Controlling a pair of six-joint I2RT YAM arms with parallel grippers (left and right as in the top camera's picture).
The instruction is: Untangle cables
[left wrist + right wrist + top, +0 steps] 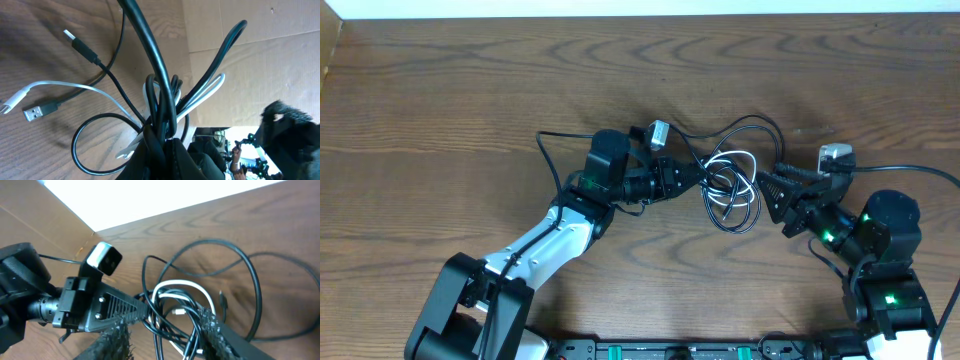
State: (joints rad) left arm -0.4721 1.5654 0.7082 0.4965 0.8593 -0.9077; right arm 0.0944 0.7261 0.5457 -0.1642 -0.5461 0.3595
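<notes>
The cables (730,185) hang as a looped bundle of thin black cords and one white cord at the table's middle. My left gripper (703,180) reaches in from the left and is shut on the cables. In the left wrist view the cords (160,100) fan out upward from its closed fingers (150,160). Loose plug ends (35,112) hang above the wood. My right gripper (763,192) faces the bundle from the right. It stands open, and in the right wrist view several loops (175,292) pass between its padded fingers (215,330).
A large black loop (760,125) of the cables arcs toward the far side. The right arm's own thicker wire (910,170) trails to the right edge. Brown cardboard (250,60) stands beyond the wooden table (470,90).
</notes>
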